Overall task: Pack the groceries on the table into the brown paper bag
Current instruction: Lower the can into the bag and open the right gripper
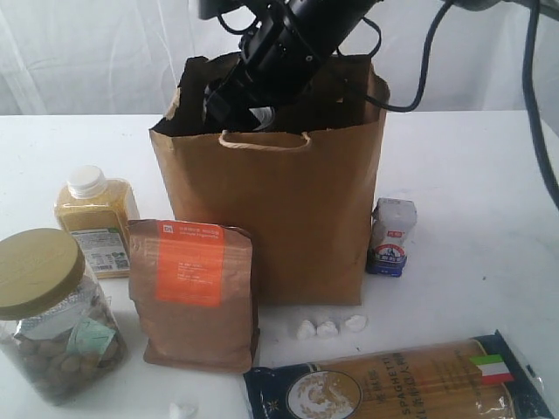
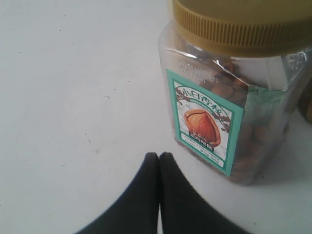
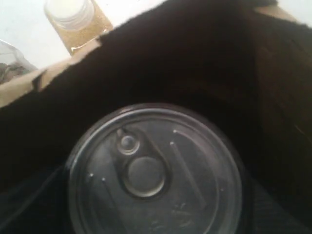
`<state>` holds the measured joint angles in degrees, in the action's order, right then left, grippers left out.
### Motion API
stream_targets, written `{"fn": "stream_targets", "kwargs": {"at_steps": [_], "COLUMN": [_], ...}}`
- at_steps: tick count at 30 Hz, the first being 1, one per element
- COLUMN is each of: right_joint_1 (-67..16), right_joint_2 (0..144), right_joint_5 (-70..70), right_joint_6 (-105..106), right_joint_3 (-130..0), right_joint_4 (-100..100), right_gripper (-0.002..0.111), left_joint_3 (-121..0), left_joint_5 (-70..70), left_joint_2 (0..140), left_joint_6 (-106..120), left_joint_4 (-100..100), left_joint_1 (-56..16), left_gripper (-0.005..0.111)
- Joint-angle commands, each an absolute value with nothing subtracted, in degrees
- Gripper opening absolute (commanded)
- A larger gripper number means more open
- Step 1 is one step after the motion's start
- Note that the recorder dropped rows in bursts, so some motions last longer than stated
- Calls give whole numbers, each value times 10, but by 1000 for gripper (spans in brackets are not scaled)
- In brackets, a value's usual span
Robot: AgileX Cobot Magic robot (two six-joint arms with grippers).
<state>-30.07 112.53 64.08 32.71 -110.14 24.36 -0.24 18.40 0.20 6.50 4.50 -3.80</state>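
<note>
My right gripper (image 1: 238, 103) reaches down into the mouth of the brown paper bag (image 1: 271, 218) and is shut on the dark ring-pull can (image 3: 156, 170), which fills the right wrist view inside the bag's dark interior. My left gripper (image 2: 159, 155) is shut and empty, well above the table (image 2: 73, 97), just in front of the olive-lidded jar (image 2: 234, 97). On the table around the bag stand the jar (image 1: 52, 323), the yellow bottle (image 1: 96, 218), the brown pouch (image 1: 192, 292) and the blue-white carton (image 1: 390, 236). The spaghetti pack (image 1: 402, 384) lies at the front.
Small white crumpled scraps (image 1: 327, 328) lie in front of the bag, with another (image 1: 182, 408) near the front edge. Black cables (image 1: 428, 61) hang behind the bag at the right. The bottle's white cap (image 3: 73, 19) shows past the bag's rim.
</note>
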Motion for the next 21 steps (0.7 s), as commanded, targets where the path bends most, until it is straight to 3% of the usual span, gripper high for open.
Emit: {"fn": "stream_targets", "kwargs": {"at_steps": [1,16,18,21], "right_joint_1": [-303,-304,-304,-304], "right_joint_2": [1117,1118,1119,1119], "right_joint_5": [628,615,621,632], "right_joint_6": [324,303,303,303], "right_joint_3": [-1107,-1107,-1107,-1107], "right_joint_4": [238,235,234,233], "right_gripper": [62,63,67,85], "left_joint_3": [0,0,0,0], "left_joint_5": [193,193,193,193], "left_joint_2": [0,0,0,0], "left_joint_6": [63,63,63,63], "left_joint_4": [46,46,46,46], "left_joint_1": [-41,-41,-41,-41], "left_gripper": [0,0,0,0]}}
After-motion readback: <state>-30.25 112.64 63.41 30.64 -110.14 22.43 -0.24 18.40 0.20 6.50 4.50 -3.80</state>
